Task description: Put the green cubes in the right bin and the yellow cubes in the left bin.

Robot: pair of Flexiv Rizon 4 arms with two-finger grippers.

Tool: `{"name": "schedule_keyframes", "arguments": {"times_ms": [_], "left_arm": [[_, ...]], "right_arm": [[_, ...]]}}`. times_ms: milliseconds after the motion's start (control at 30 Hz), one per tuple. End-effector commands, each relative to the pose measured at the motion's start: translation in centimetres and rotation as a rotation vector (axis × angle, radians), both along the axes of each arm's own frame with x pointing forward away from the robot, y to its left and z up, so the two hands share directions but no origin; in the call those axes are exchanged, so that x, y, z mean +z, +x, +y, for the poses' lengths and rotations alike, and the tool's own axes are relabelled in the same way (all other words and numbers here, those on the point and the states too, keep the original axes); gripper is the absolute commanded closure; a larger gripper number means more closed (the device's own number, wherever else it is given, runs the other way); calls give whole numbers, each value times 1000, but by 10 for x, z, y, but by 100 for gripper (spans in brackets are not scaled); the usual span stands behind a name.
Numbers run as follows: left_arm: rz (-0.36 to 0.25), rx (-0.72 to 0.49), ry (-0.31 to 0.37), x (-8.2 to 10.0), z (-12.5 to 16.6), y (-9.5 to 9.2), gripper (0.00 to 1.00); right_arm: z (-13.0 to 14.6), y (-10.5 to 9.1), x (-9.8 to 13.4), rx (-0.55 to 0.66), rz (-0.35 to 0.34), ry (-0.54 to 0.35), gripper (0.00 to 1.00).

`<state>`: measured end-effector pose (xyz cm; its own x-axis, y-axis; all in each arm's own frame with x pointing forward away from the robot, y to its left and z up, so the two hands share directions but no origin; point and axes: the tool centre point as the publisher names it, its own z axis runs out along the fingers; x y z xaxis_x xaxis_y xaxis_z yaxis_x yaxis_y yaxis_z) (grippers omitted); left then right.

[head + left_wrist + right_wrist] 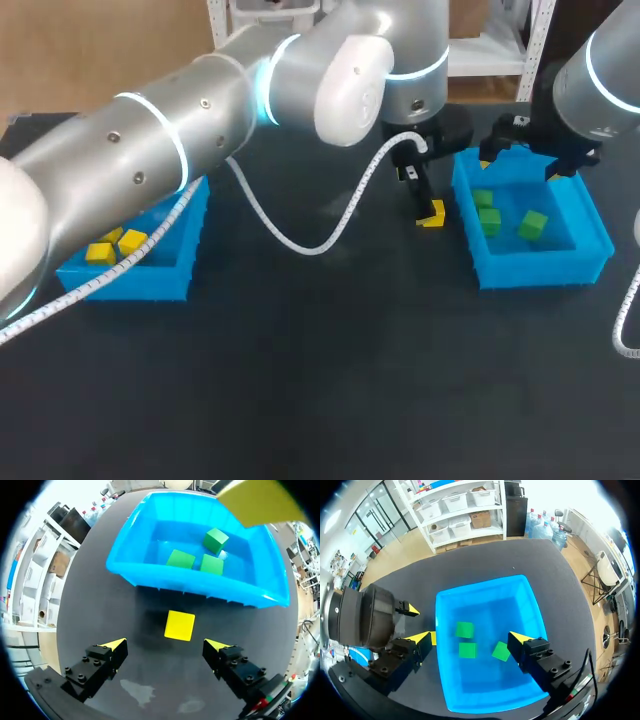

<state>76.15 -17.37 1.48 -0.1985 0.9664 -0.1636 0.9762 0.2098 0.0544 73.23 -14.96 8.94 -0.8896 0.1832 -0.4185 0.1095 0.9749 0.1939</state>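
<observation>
So the one cube out of place is a yellow cube (180,625), lying on the table (300,380) just outside the right bin (200,587), beside the wall that faces the left bin (130,285). It seems not to touch that wall. That is why my left arm reaches far across to the right bin's side: yellow belongs in the other bin, and this cube is stranded next to the wrong one.

The left gripper (166,645) hangs above the cube with its jaws wide apart, one yellow tip to each side and neither touching. I judge this spread is meant to straddle the cube before coming down on it. With the wall so close, the fingers look lined up along it and not across it, so neither has to fit into the gap.

The right gripper (470,639) hovers over the right bin, jaws apart and holding nothing. Three green cubes (215,540) (180,559) (212,564) lie on the bin's floor, so the green half looks done.

Well away from the right bin, the left bin holds yellow cubes (100,253) (132,240), partly hidden by my left arm.
</observation>
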Motion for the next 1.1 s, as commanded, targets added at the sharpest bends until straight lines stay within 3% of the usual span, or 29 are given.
{"name": "schedule_keyframes", "arguments": {"times_ms": [33, 633, 867, 1100], "left_arm": [[-13, 13, -12, -2, -1, 2, 0], [-34, 85, -84, -9, -2, 3, 0], [-80, 133, -130, -8, -3, 4, 0], [-76, 132, -133, -9, -4, 1, 0]], "right_arm": [[0, -2, 0, -3, -7, -1, 0], [0, -2, 0, -3, -7, -1, 0], [0, -2, 0, -3, -7, -1, 0], [0, -2, 0, -3, -7, -1, 0]]}}
